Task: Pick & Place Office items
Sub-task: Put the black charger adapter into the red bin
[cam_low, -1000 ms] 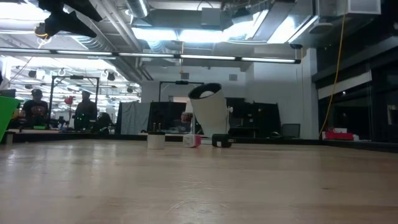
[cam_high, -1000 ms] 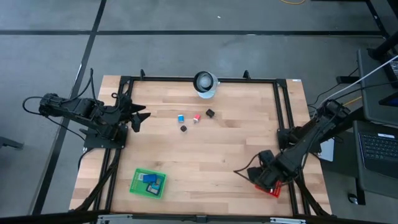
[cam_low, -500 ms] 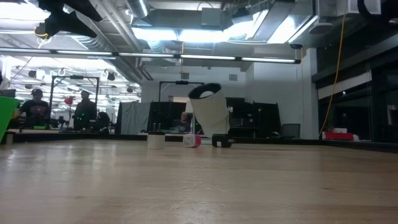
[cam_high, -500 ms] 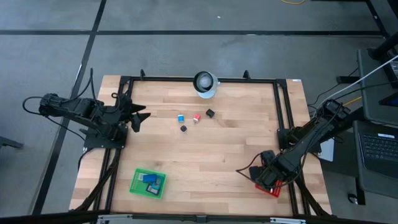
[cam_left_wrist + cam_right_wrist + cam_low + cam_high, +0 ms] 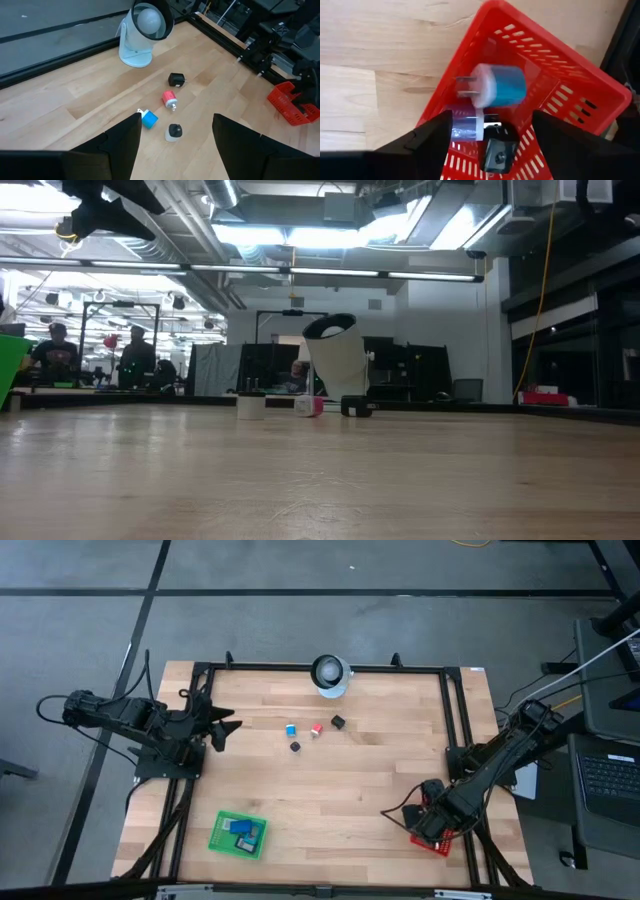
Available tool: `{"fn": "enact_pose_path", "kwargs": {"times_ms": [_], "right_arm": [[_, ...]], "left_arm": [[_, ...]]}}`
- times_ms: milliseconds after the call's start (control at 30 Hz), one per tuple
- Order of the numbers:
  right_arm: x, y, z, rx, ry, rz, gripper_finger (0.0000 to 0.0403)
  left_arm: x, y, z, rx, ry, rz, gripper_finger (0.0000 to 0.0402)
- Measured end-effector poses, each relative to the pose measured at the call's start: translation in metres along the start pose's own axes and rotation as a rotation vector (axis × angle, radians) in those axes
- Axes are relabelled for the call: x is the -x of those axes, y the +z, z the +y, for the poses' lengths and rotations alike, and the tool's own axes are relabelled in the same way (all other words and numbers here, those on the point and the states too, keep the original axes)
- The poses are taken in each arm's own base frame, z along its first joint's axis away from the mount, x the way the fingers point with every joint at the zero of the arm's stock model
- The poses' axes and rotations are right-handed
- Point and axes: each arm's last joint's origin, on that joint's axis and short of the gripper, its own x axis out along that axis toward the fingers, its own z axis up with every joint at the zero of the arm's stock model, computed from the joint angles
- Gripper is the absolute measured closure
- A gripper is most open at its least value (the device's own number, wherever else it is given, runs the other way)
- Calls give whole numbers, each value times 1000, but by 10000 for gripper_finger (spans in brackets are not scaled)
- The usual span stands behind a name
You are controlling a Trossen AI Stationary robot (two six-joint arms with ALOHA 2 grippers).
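Note:
Several office items lie loose on the table's far middle: a blue one (image 5: pixel 290 728), a red one (image 5: pixel 316 728), a black one (image 5: pixel 338 722) and a small dark one (image 5: pixel 295 747). My left gripper (image 5: pixel 225 730) waits open at the left, pointing at them (image 5: pixel 176 120). My right gripper (image 5: pixel 492 117) stands open above the red basket (image 5: pixel 440 840) at the near right. Below its fingers a blue-and-white plug (image 5: pixel 497 85) shows blurred over the basket floor, next to a pale plug (image 5: pixel 467 127) and a black block (image 5: pixel 500 155).
A green basket (image 5: pixel 238 835) with several small items stands at the near left. A white lamp stands at the far edge. A black frame (image 5: pixel 455 720) runs round the table. People show in the room beyond the table.
My right gripper has come down a little and opened wider, staying over the red basket. The loose items and the left arm have kept still.

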Motion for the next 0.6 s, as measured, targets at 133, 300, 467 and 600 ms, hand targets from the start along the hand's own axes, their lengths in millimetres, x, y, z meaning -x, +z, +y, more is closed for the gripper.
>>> {"fn": "enact_pose_path", "kwargs": {"times_ms": [133, 300, 467, 600], "right_arm": [[5, 4, 10, -22, 98, -61, 136], [31, 17, 50, -83, 544, -315, 152], [60, 51, 89, -56, 747, -506, 159], [71, 87, 110, 51, 762, -545, 159]], "left_arm": [[0, 0, 0, 4, 2, -3, 162], [0, 0, 0, 21, 2, -3, 162], [0, 1, -1, 35, -6, -10, 162], [0, 2, -2, 41, -20, -15, 162]]}}
